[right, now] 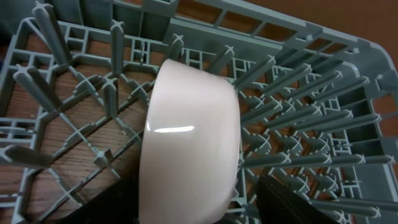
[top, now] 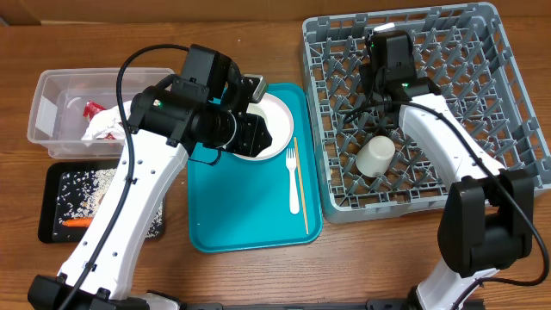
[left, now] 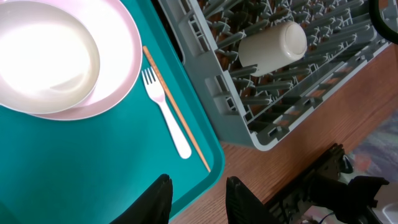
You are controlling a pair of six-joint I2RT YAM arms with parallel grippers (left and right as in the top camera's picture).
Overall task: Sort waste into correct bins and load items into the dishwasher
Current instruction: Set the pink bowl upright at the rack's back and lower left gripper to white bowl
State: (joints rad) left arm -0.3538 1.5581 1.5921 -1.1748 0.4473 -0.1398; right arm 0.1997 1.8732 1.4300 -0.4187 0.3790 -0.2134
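Dishwasher loading is in hand: 1 pale pink bowl (right: 189,155) is stood on edge among the pegs of the grey dish rack (right: 74,112), with the right gripper (right: 193,208) jaws parted around it. The left gripper (left: 199,185), jaws apart and empty, is held over the teal tray (left: 93,162). The 2nd bowl (left: 43,56) should be gripped by its rim next. No writing is legible.

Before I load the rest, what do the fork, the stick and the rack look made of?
Fork: white, smooth and faintly glossy with moulded tines, so likely plastic. Stick: thin, pale tan and matte, so probably wood. Rack: uniform grey with a dull finish; its moulded pegs and lattice walls suggest rigid plastic.
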